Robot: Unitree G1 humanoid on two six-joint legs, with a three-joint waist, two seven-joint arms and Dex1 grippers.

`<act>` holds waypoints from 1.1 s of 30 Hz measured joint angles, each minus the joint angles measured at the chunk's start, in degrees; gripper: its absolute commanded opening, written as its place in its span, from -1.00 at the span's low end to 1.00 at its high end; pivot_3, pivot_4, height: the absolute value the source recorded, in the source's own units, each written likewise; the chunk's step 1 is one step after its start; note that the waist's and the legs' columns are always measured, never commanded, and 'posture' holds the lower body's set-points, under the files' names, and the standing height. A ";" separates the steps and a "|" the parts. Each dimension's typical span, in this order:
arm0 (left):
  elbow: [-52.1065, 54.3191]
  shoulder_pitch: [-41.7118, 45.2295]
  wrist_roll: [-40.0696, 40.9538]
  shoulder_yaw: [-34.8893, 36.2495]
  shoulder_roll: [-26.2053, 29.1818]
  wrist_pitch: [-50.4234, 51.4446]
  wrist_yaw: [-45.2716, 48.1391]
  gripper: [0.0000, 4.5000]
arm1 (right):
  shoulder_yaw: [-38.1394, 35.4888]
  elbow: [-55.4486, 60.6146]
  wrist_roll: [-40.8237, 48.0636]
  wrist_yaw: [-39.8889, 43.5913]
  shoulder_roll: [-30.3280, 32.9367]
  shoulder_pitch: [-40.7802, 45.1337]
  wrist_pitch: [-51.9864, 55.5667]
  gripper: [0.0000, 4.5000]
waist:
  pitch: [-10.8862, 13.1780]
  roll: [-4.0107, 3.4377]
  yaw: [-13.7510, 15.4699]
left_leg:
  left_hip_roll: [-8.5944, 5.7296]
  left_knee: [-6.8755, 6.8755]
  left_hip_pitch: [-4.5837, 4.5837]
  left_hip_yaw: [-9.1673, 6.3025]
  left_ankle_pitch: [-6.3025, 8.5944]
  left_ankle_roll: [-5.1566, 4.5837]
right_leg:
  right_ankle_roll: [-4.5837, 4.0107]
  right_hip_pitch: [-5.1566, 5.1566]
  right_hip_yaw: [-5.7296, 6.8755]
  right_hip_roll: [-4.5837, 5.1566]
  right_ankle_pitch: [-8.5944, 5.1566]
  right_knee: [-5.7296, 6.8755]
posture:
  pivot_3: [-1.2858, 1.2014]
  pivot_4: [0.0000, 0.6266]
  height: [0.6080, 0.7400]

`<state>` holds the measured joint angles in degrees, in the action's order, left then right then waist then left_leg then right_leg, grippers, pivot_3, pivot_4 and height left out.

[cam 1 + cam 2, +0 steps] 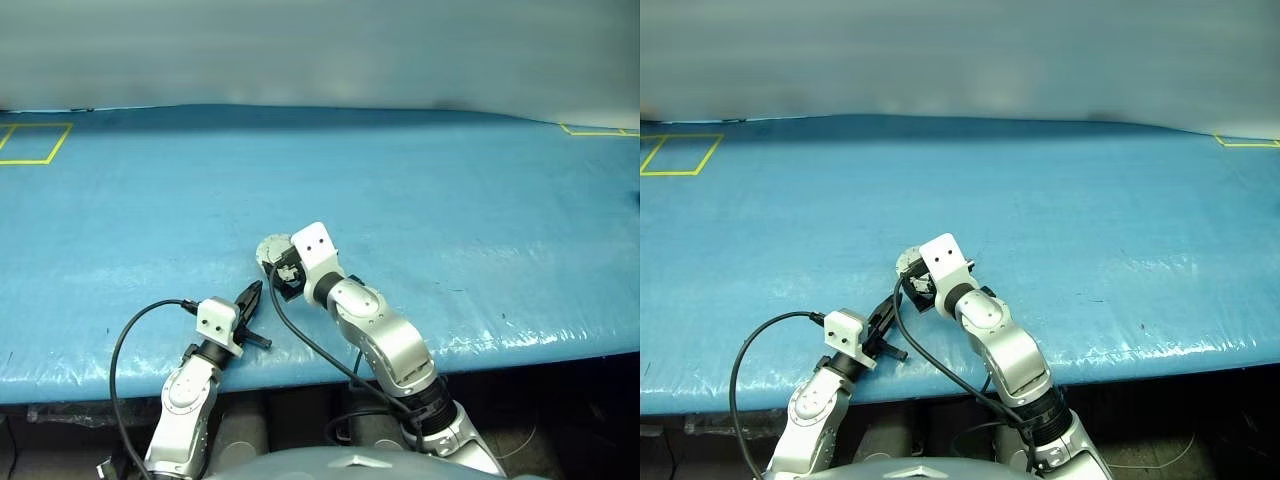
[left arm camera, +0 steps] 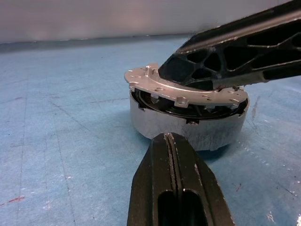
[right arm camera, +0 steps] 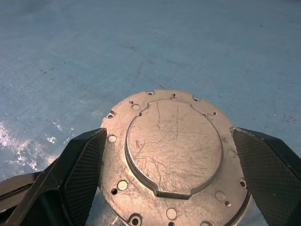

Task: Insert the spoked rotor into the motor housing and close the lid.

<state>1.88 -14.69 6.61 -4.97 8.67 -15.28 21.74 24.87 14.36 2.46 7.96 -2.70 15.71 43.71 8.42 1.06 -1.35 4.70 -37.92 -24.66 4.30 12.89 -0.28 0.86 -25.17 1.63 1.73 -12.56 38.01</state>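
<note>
The motor housing (image 2: pixel 188 127), a short round silver drum, stands on the blue table near the front edge. The lid (image 3: pixel 174 155), a flat silver disc with a raised round centre and small holes around its rim, lies tilted on the housing's top, one side lifted off the rim. My right gripper (image 3: pixel 167 139) is open just above it, one finger on each side of the lid. One black finger (image 2: pixel 225 52) reaches over the lid's top. My left gripper (image 2: pixel 168 137) is shut and empty, pointing at the housing's side from close by. The spoked rotor is hidden.
The blue-covered table (image 1: pixel 450 200) stretches wide behind and beside the housing. Yellow tape squares mark its far left (image 1: pixel 30 143) and far right (image 1: pixel 600 130) corners. The table's front edge (image 1: pixel 500 345) runs beneath my arms.
</note>
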 measured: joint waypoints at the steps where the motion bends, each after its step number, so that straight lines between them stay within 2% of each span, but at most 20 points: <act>1: 0.00 0.02 0.02 0.00 0.00 0.01 0.00 -1.00 | -0.01 -0.55 -0.02 0.12 -0.02 0.30 -0.11 0.99 | 0.00 0.00 -0.02 | 0.00 0.00 0.00 0.00 0.00 0.00 | 0.00 0.00 0.00 0.00 0.00 0.00 | 0.03 -0.52 1.00; 14: 0.01 0.83 0.10 -0.05 0.02 1.06 -0.09 -1.00 | -2.30 -6.16 0.85 2.23 -0.60 1.46 -3.70 0.99 | 0.00 0.00 -0.06 | 0.00 0.02 0.01 0.04 0.00 0.00 | 0.01 0.00 0.00 -0.01 0.01 0.00 | 0.03 -0.52 1.00; 17: 0.01 0.77 0.11 -0.05 0.03 1.06 -0.07 -1.00 | -2.54 -6.18 1.15 2.63 -1.04 1.15 -3.88 0.72 | 0.00 0.00 -0.09 | 0.01 0.02 0.01 0.03 0.00 0.00 | 0.01 0.00 0.00 -0.02 0.00 0.00 | 0.03 -0.52 1.00; 20: 0.00 0.65 0.12 -0.04 0.06 1.02 0.13 -1.00 | -2.58 -6.15 1.29 3.10 -1.19 0.79 -4.43 0.34 | 0.00 0.00 -0.10 | 0.02 0.02 0.00 0.03 0.00 0.00 | 0.00 0.00 0.00 -0.02 0.00 0.00 | 0.03 -0.52 1.00; 33: -0.91 0.72 0.12 -0.02 0.06 0.72 0.79 -1.00 | -2.63 -2.57 1.42 5.38 0.26 0.98 -2.18 0.34 | 0.01 -0.01 -0.05 | 0.01 0.03 -0.02 0.02 0.00 0.00 | 0.00 -0.03 -0.01 -0.02 0.00 0.00 | 0.03 -0.52 1.00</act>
<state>0.97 -13.97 6.73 -4.99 8.73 -14.57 22.53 22.24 11.80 3.87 13.33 -2.44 16.69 41.53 8.42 1.06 -1.41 4.71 -37.89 -24.69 4.32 12.89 -0.28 0.87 -25.20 1.63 1.71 -12.55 38.01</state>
